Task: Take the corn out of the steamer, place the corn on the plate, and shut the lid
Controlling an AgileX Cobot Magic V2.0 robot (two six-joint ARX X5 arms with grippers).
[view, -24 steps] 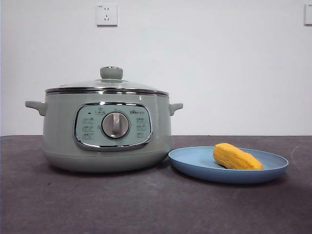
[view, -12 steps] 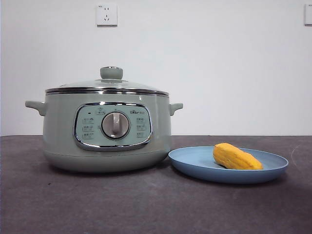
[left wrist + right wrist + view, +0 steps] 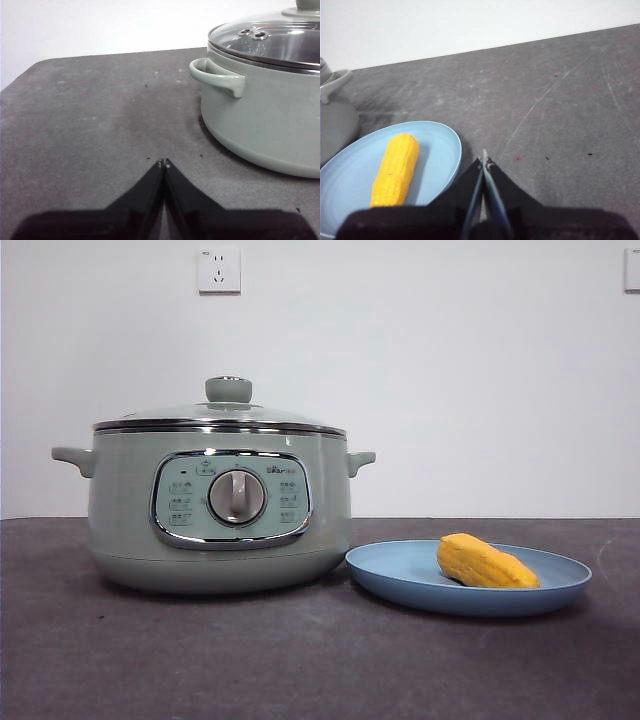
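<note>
Your work looks finished here: the corn [image 3: 486, 562] lies on the plate [image 3: 400, 575] at the right, and the lid [image 3: 222, 412] sits level on the steamer [image 3: 120, 520] at the left, chrome rim seated all round. If anything is left, it is only to keep both arms parked clear and not nudge either thing. Your left gripper [image 3: 164, 163] rests over bare table near the steamer's side handle, jaws pressed together, holding nothing. Your right gripper [image 3: 484, 161] sits just beside the plate's edge, jaws likewise closed and empty.

Dark table [image 3: 300, 660]; white wall socket [image 3: 219, 270]; perhaps second [image 3: 632, 268].
</note>
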